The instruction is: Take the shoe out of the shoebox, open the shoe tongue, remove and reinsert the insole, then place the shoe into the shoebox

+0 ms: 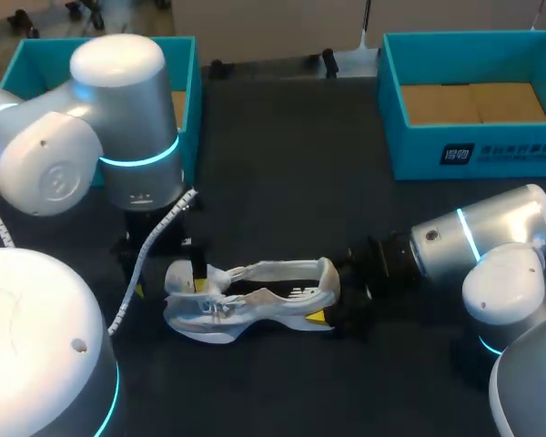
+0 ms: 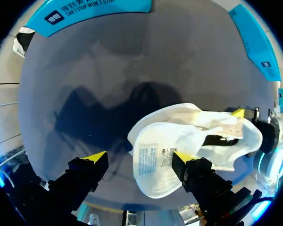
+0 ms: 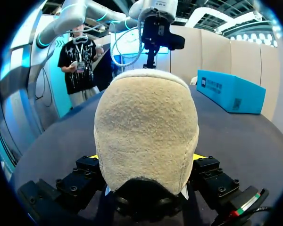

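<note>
Shoe (image 1: 255,296) sits at lower centre of the head view, heel pinched by the right gripper (image 3: 147,157) to steady it; left gripper (image 2: 140,157) hangs spread beside the tongue (image 2: 153,162), likely to pull it open

Free lane between left shoebox (image 1: 189,82), right shoebox (image 1: 419,150) — shoe (image 1: 246,296) fills right pincer (image 3: 147,159).

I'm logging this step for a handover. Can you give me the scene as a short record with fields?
shoe: white, lying on the table between the arms, outside both boxes
left gripper: open, at the tongue end, one finger against the shoe
right gripper: shut on the heel
left box: teal, far left, partly hidden by the left arm
right box: teal, far right, no shoe inside
</note>
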`<action>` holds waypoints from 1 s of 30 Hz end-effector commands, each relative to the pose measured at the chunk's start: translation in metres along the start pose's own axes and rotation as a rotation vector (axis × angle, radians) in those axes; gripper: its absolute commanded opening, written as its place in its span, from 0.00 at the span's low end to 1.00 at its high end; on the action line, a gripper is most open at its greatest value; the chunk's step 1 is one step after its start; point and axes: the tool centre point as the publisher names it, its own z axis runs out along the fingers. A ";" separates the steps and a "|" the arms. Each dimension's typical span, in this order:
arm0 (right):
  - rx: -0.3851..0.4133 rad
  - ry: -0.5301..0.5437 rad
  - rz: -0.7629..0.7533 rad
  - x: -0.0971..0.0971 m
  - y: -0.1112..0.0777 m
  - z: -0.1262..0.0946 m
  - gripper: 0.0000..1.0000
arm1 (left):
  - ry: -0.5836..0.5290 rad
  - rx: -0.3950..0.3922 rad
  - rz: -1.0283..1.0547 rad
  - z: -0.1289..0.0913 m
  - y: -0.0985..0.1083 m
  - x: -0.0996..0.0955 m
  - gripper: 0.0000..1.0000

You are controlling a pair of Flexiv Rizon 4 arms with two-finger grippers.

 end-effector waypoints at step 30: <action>0.006 0.000 0.001 0.000 0.002 0.000 0.00 | 0.096 0.063 0.586 -0.128 0.001 0.063 0.33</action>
